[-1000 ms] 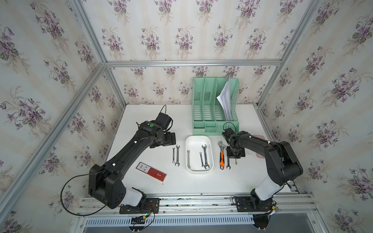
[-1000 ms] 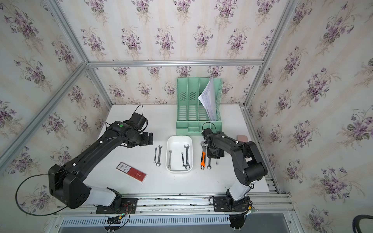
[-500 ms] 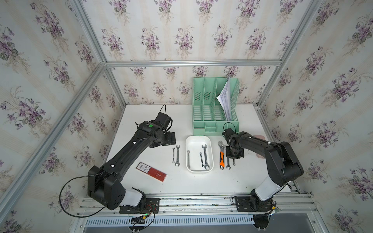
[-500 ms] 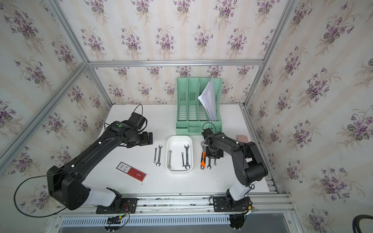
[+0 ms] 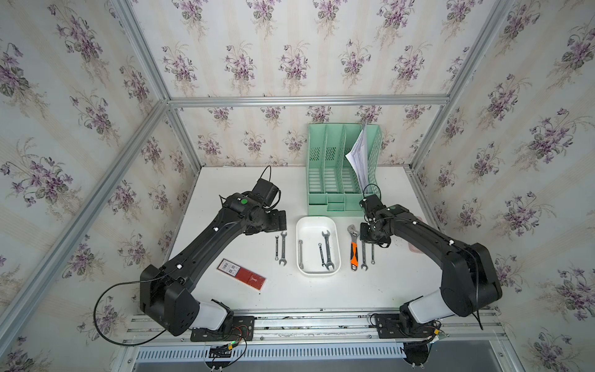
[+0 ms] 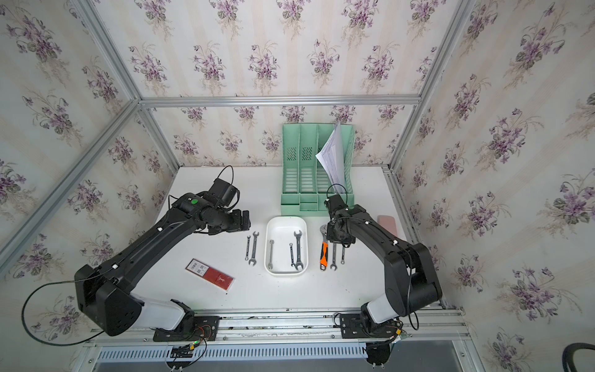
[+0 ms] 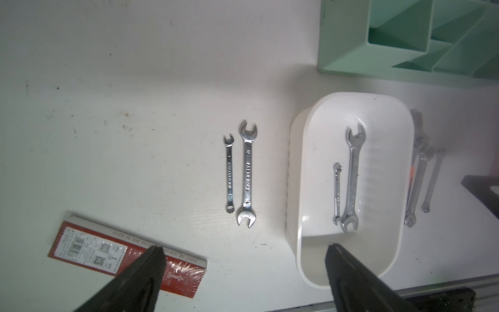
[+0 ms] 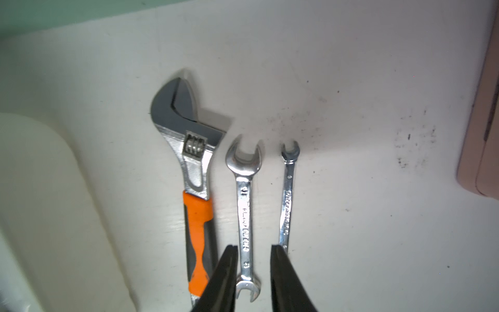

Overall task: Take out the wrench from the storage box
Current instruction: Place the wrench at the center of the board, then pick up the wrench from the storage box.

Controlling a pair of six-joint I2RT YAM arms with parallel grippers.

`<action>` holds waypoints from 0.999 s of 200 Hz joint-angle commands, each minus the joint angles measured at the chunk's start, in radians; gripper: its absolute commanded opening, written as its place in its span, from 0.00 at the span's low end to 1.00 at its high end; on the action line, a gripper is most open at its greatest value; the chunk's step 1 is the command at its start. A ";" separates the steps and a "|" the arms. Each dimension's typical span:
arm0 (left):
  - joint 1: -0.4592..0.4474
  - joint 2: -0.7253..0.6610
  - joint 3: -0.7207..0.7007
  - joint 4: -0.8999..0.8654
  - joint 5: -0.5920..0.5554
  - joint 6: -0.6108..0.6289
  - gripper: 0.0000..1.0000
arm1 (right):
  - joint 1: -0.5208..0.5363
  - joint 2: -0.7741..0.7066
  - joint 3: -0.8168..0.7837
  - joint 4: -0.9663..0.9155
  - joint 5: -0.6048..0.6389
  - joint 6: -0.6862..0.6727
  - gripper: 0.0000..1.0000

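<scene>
On the white table (image 5: pixel 322 290) beside the storage box (image 5: pixel 317 219), the right gripper (image 8: pixel 253 247), jaws slightly spread clear above the wrench (image 8: pixel 244 202), should lift straight up, not dragging it.

On the table (image 5: pixel 322 296), the storage box (image 5: pixel 310 230) sits in the middle with three wrenches (image 5: pixel 327 249) in it. A pair of wrenches (image 5: pixel 283 248) lies just left of it, and three tools (image 5: pixel 363 254) lie just right. The file rack (image 5: pixel 325 196) stands behind it. A flat pack (image 5: pixel 241 274) lies near, to the left.
</scene>
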 commanded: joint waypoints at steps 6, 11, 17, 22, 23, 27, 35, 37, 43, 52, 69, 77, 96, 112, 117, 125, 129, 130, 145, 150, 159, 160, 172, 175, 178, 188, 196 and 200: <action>-0.086 0.053 0.049 0.045 -0.014 -0.030 0.97 | 0.001 -0.054 0.016 0.000 -0.101 -0.012 0.30; -0.106 0.073 0.066 0.041 -0.026 -0.035 0.97 | 0.001 -0.061 0.018 0.002 -0.109 -0.012 0.31; -0.129 0.096 0.085 0.038 -0.037 -0.042 0.97 | 0.001 -0.070 0.021 0.003 -0.120 -0.011 0.31; -0.151 0.118 0.099 0.038 -0.046 -0.048 0.97 | 0.001 -0.076 0.023 0.004 -0.128 -0.011 0.32; -0.156 0.122 0.101 0.038 -0.048 -0.049 0.97 | 0.001 -0.077 0.023 0.005 -0.128 -0.010 0.32; -0.173 0.138 0.112 0.040 -0.052 -0.052 0.97 | 0.001 -0.081 0.025 0.005 -0.133 -0.010 0.32; -0.206 0.174 0.135 0.045 -0.057 -0.060 0.96 | 0.000 -0.088 0.027 0.005 -0.141 -0.010 0.32; -0.215 0.180 0.141 0.046 -0.057 -0.062 0.96 | 0.001 -0.089 0.027 0.005 -0.143 -0.010 0.33; -0.234 0.209 0.158 0.049 -0.057 -0.065 0.95 | 0.001 -0.092 0.028 0.006 -0.146 -0.010 0.33; -0.265 0.255 0.184 0.049 -0.062 -0.074 0.94 | 0.001 -0.096 0.028 0.008 -0.151 -0.010 0.33; -0.307 0.337 0.226 0.049 -0.068 -0.086 0.89 | 0.001 -0.099 0.027 0.008 -0.154 -0.012 0.34; -0.322 0.373 0.239 0.053 -0.067 -0.094 0.87 | 0.001 -0.100 0.023 0.009 -0.155 -0.013 0.34; -0.348 0.443 0.262 0.073 -0.064 -0.101 0.82 | 0.001 -0.100 0.017 0.009 -0.159 -0.015 0.35; -0.364 0.496 0.281 0.088 -0.065 -0.100 0.73 | 0.001 -0.103 0.012 0.012 -0.161 -0.015 0.35; -0.367 0.509 0.287 0.091 -0.063 -0.100 0.70 | 0.000 -0.105 0.011 0.013 -0.161 -0.015 0.35; -0.370 0.533 0.293 0.104 -0.058 -0.098 0.64 | 0.001 -0.107 0.010 0.015 -0.164 -0.017 0.35; -0.371 0.541 0.295 0.110 -0.055 -0.097 0.61 | 0.001 -0.107 0.009 0.016 -0.166 -0.016 0.35; -0.371 0.544 0.296 0.112 -0.055 -0.097 0.60 | 0.001 -0.108 0.008 0.016 -0.167 -0.017 0.35; -0.375 0.579 0.302 0.136 -0.054 -0.097 0.50 | 0.001 -0.108 0.007 0.016 -0.169 -0.018 0.35; -0.375 0.590 0.302 0.142 -0.053 -0.097 0.48 | 0.001 -0.108 0.006 0.017 -0.171 -0.018 0.35; -0.375 0.613 0.310 0.149 -0.052 -0.097 0.46 | 0.001 -0.108 0.007 0.017 -0.172 -0.019 0.35; -0.375 0.615 0.311 0.150 -0.053 -0.096 0.46 | 0.001 -0.109 0.007 0.017 -0.171 -0.019 0.35; -0.376 0.640 0.321 0.156 -0.053 -0.097 0.46 | 0.001 -0.110 0.003 0.019 -0.173 -0.020 0.35; -0.377 0.647 0.324 0.157 -0.052 -0.097 0.45 | 0.001 -0.111 0.003 0.019 -0.174 -0.020 0.35; -0.377 0.653 0.329 0.158 -0.051 -0.097 0.45 | 0.001 -0.111 0.001 0.018 -0.174 -0.019 0.35; -0.379 0.674 0.339 0.166 -0.047 -0.097 0.44 | 0.001 -0.113 0.001 0.019 -0.175 -0.021 0.35; -0.382 0.688 0.345 0.172 -0.045 -0.098 0.44 | 0.001 -0.113 -0.002 0.020 -0.175 -0.021 0.36; -0.384 0.696 0.349 0.174 -0.045 -0.097 0.44 | 0.001 -0.113 -0.001 0.020 -0.176 -0.021 0.35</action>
